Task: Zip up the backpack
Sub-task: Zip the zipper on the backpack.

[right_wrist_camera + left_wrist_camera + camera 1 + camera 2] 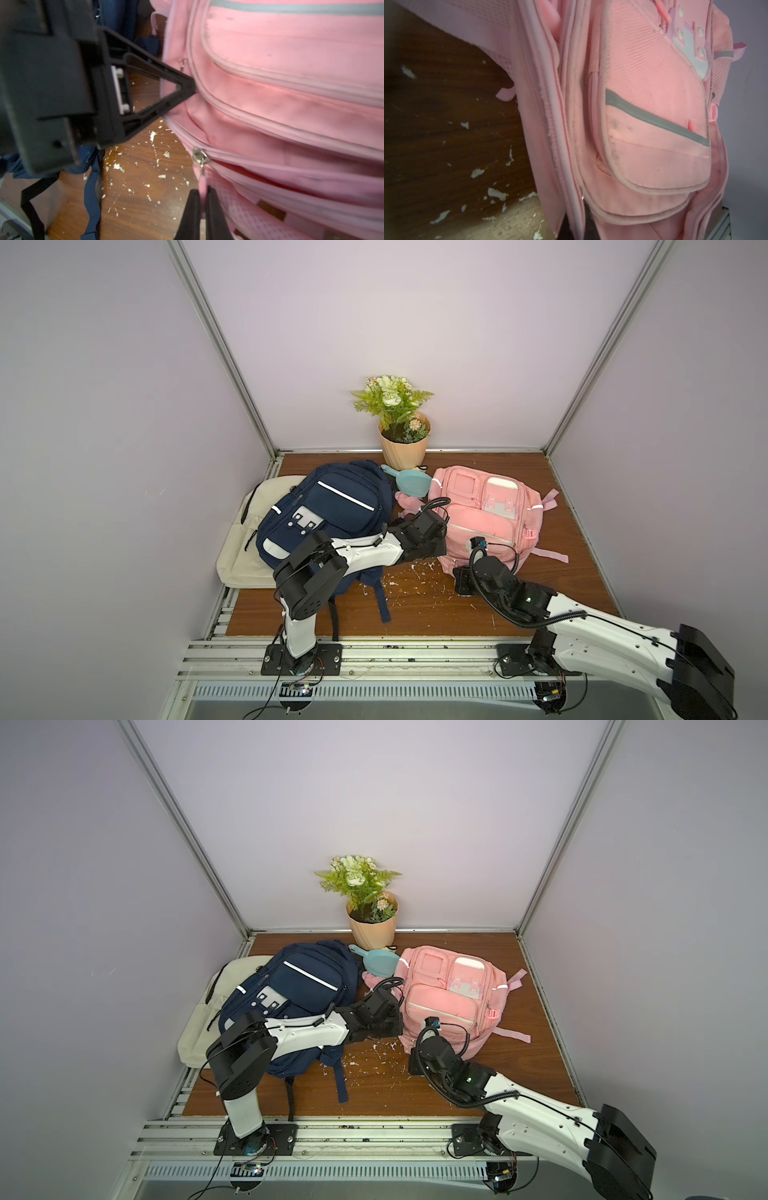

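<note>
The pink backpack (pixel 490 506) (pixel 449 986) lies face up on the right half of the wooden table. My right gripper (pixel 203 191) (pixel 457 568) is shut on the pink zipper pull (pixel 202 182), which hangs from a metal slider (pixel 199 154) at the backpack's near left corner. Beyond the slider the zipper gapes, showing a dark opening (pixel 270 172). My left gripper (pixel 188 87) (pixel 441 548) is shut on the backpack (pixel 643 104) fabric at its left side seam, a little above the slider. In the left wrist view its jaws are mostly hidden by pink fabric.
A navy backpack (pixel 328 514) lies left of the pink one, on top of a cream bag (pixel 245 539); its straps (pixel 384 605) trail toward the front edge. A potted plant (pixel 405 448) and a teal scoop (pixel 409 485) stand behind. White flecks (pixel 415 585) scatter the tabletop.
</note>
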`<state>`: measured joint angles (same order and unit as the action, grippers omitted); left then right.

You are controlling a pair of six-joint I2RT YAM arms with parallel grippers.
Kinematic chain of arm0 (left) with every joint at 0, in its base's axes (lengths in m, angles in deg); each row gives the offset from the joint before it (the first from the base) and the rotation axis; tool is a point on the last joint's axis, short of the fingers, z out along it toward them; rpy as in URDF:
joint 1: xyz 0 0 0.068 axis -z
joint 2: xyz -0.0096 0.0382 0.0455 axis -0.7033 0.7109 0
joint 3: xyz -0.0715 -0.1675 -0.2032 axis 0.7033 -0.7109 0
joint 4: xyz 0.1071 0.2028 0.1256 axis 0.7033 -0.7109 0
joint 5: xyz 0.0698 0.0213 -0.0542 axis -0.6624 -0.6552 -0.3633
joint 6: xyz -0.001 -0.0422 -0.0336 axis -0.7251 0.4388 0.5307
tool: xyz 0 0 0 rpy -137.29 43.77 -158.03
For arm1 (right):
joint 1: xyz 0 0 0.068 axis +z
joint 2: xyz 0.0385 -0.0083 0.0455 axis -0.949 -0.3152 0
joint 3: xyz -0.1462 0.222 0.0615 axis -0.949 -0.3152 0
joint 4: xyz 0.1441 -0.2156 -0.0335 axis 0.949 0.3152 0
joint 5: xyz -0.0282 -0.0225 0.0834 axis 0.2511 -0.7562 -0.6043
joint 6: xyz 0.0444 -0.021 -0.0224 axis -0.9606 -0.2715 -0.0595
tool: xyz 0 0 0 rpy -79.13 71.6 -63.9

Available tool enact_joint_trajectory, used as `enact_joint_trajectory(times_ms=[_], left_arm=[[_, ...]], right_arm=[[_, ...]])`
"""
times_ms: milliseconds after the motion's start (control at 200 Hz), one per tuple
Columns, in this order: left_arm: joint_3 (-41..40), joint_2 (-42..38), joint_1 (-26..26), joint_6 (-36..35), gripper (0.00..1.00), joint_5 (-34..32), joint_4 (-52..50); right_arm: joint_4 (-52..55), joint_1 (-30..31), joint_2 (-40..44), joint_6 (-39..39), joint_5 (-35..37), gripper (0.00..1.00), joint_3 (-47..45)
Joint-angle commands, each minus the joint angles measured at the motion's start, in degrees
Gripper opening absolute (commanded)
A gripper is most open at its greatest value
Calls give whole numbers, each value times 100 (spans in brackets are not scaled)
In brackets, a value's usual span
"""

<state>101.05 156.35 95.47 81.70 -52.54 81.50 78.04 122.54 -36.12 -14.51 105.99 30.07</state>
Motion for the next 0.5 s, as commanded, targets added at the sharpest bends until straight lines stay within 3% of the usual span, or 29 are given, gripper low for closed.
enact_joint_trajectory(times_ms=[0, 300, 495], left_arm=[[125, -21, -420, -475, 0, -664, -277], [421, 5, -703, -1014, 0, -1060, -721], [1202, 295, -697, -1157, 0, -1012, -931]], right_arm=[[1043, -477, 532, -98, 49, 0, -250], [2074, -841, 1009, -440, 463, 0, -210], [1772, -864, 1058, -257, 297, 0, -192]])
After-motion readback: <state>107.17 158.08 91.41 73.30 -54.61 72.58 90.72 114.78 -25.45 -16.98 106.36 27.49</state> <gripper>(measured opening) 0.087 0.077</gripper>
